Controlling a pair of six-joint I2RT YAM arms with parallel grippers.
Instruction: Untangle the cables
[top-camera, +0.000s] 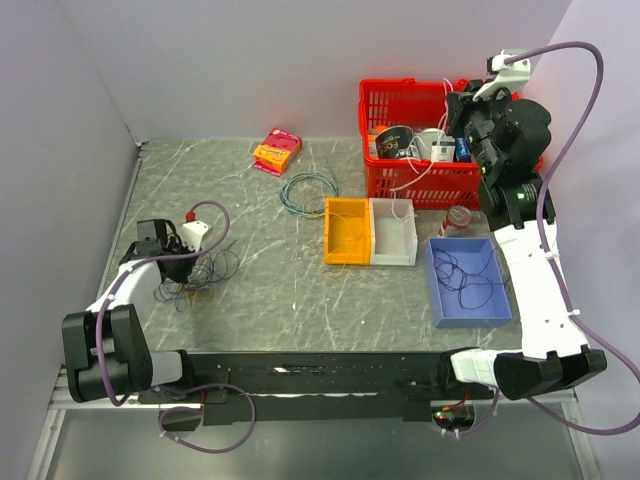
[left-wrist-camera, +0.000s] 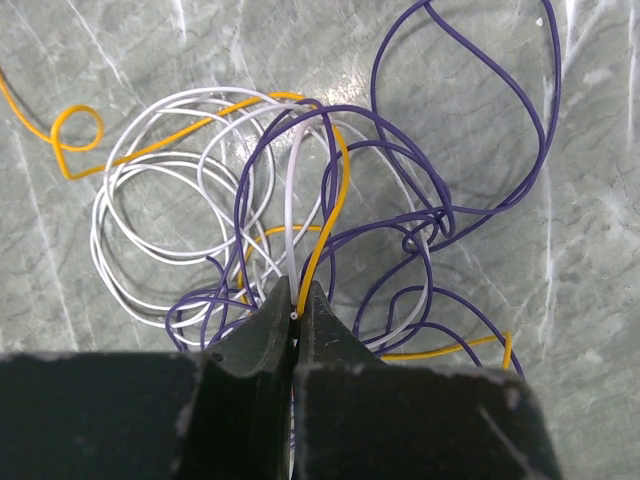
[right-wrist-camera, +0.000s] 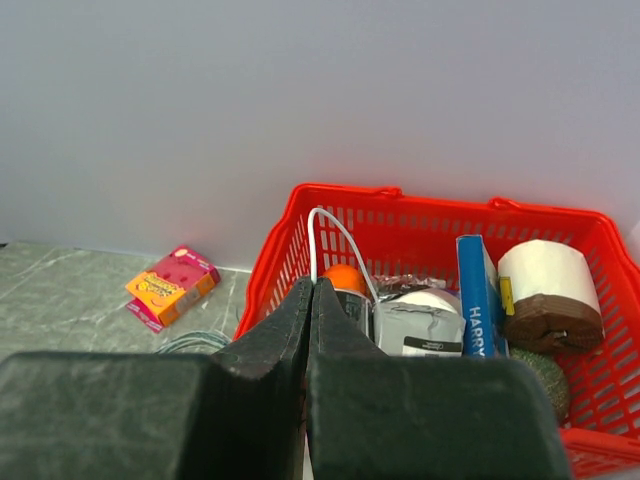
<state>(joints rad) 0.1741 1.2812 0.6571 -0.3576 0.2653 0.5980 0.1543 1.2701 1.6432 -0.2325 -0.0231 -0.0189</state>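
Surface (top-camera: 300, 300): grey marble, cables (top-camera: 200, 270) tangled.
Left hand (left-wrist-camera: 297, 315): pinching yellow strand (left-wrist-camera: 338, 200).
Right hand (right-wrist-camera: 311, 290): pinching white wire (right-wrist-camera: 312, 245), above basket (right-wrist-camera: 420, 215).

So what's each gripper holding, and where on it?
Left gripper: shut on the cables, pinching a yellow strand and a white strand side by side. Right gripper: shut on a white wire, at one foot of its loop.

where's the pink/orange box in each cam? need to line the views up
Top external: pink-and-orange box at the table's far edge, left of the red basket.
Right wrist: lower left, again left of the basket.
Left wrist: not in it; only cables on the tabletop.
Shared landmark: the red basket, in the top and right wrist views; the left wrist view shares only the marbled tabletop.
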